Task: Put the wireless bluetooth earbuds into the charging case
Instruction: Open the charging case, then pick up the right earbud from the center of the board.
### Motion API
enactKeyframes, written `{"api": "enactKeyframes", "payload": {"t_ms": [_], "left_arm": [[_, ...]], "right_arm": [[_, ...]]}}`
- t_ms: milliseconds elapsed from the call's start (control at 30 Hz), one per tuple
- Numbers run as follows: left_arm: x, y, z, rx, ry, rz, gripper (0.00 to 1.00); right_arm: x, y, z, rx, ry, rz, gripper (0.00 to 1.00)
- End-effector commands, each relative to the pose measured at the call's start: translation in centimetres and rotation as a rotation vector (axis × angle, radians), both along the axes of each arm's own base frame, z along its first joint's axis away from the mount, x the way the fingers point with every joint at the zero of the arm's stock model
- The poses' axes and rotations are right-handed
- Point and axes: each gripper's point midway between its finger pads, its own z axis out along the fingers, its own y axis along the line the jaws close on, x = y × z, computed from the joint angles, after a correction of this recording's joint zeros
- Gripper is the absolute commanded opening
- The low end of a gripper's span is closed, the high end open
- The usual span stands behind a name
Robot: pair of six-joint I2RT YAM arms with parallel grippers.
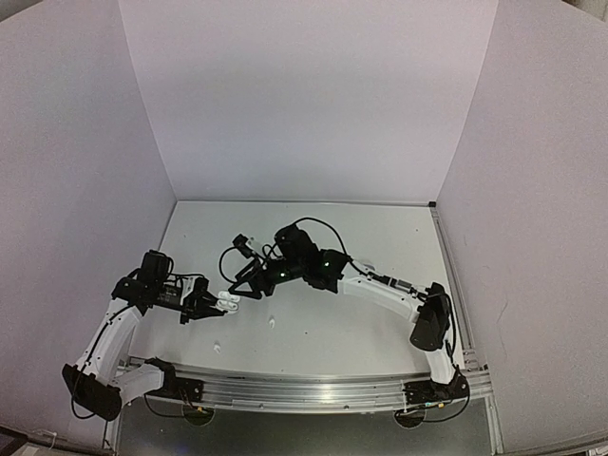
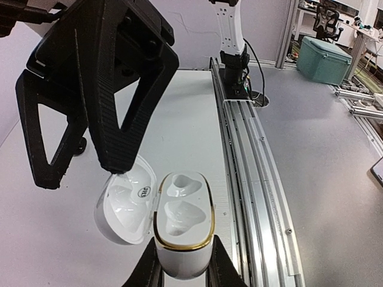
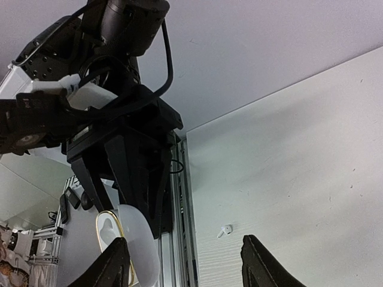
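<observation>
Left gripper (image 2: 182, 274): clamped on the lower body of the charging case (image 2: 182, 221).
Right gripper (image 3: 185, 266): jaws spread, nothing held between them; one fingertip is seen just beside the lid (image 2: 125, 206) — contact cannot be told.
Charging case: lid swung open sideways; both wells are seen empty.
Earbud (image 3: 224, 230): one white bud, left lying on the table (image 2: 179, 119) near the rail (image 2: 251, 179).
Hard to make out: case bottom hidden by fingers; pale specks in the top view — too small to name.

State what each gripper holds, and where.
Left gripper clamps the glossy white, gold-rimmed plastic charging case by its lower body's sides. Right gripper holds nothing; its jaws stand open at the lid.
</observation>
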Motion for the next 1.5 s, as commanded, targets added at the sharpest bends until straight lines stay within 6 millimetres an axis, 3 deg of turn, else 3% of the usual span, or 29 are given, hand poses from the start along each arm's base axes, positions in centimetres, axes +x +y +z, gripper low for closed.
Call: {"api": "enactKeyframes", "payload": {"t_ms": [0, 433, 833, 1067, 1200, 1267, 1367, 1467], "left_arm": [[-1.1, -0.4, 2.4, -0.066, -0.016, -0.051, 0.0], [1.1, -1.0, 3.2, -0.117, 0.13, 0.055, 0.0], [2.1, -1.1, 1.6, -0.116, 0.262, 0.127, 0.0], [3.1, -1.0, 0.7, -0.125, 0.328, 0.196, 0.0], [4.3, -0.5, 0.2, -0.147, 0.345, 0.274, 0.0], [5.1, -0.1, 0.0, -0.163, 0.34, 0.338, 0.0], [6.1, 0.6, -0.1, -0.186, 0.334, 0.445, 0.0], [6.9, 1.4, -0.4, -0.207, 0.339, 0.539, 0.0]], "right_arm": [[3.0, 0.1, 0.9, 0.037, -0.01, -0.066, 0.58], [2.5, 0.2, 0.5, 0.032, 0.019, -0.043, 0.57], [3.4, 0.0, 4.1, 0.097, -0.02, -0.076, 0.61], [5.9, -1.2, 5.5, 0.101, 0.001, -0.234, 0.65], [10.1, -4.0, 1.5, -0.016, 0.044, -0.532, 0.65], [11.9, -6.4, -2.9, -0.172, 0.062, -0.706, 0.64], [12.2, -9.3, -9.7, -0.43, 0.118, -0.832, 0.62], [11.3, -10.1, -14.2, -0.597, 0.135, -0.864, 0.64]]}}
